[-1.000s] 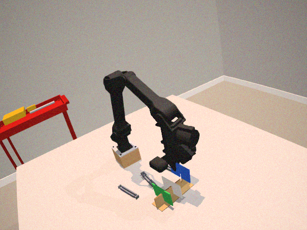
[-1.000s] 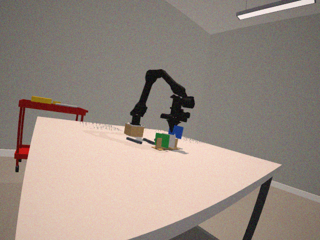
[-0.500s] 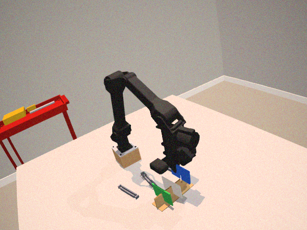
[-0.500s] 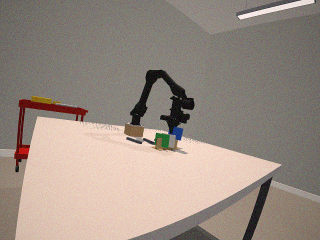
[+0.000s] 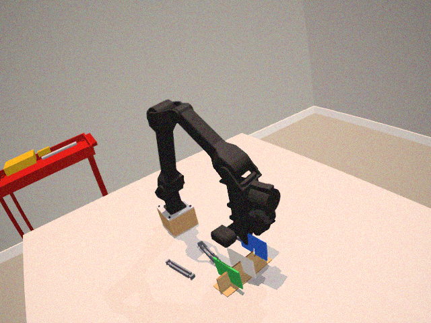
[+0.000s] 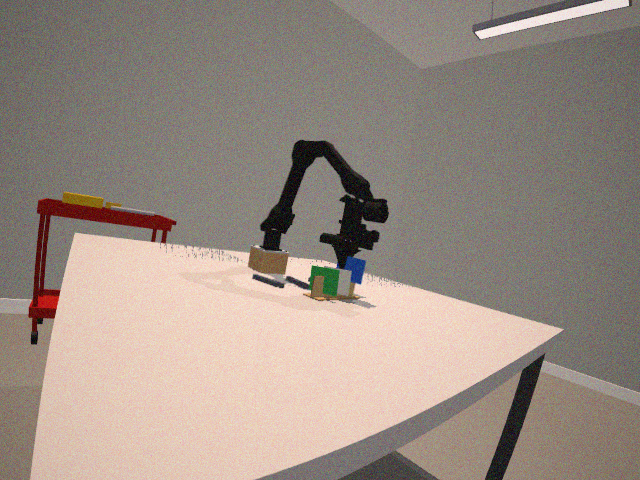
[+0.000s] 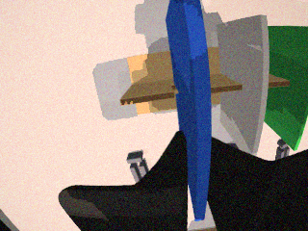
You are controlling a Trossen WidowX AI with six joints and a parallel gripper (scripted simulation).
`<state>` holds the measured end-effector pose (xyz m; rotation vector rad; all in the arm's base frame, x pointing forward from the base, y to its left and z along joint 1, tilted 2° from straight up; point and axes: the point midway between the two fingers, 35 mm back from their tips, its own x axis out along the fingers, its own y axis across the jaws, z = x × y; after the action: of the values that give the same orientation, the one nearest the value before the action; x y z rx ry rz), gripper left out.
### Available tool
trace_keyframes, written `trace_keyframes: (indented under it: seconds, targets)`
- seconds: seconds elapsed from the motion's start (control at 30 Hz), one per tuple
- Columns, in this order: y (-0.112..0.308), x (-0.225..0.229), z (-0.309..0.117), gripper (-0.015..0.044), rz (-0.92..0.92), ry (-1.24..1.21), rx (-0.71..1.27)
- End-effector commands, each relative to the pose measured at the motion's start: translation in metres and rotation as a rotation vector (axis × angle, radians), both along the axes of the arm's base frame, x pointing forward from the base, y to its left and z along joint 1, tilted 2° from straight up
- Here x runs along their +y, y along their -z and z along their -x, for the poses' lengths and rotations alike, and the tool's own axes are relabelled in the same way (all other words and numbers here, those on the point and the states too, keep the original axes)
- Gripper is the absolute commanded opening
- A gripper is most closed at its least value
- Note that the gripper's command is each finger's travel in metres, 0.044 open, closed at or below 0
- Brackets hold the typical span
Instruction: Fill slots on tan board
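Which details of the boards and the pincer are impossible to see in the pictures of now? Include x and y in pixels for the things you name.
- Slot under the blue board (image 5: 259,248) (image 6: 355,270) (image 7: 194,96): in the wrist view, the board itself covers it.
- Fingertips of the pincer (image 5: 246,239) (image 6: 341,264): too dark and small in the exterior view.
- Notch of the gray board (image 5: 248,266) (image 6: 344,283) (image 7: 243,82): mostly behind the green board (image 5: 229,272) (image 6: 325,280) (image 7: 289,82) in the exterior view.
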<state>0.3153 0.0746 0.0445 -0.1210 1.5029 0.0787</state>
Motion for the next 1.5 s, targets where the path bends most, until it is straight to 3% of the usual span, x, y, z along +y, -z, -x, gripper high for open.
trace_keyframes:
  seconds: [0.0, 1.47]
  targets:
    - [0.003, 0.000, 0.001, 0.0000, -0.002, -0.005, 0.004]
    - [0.016, 0.000, 0.002, 0.0000, -0.003, -0.001, 0.004]
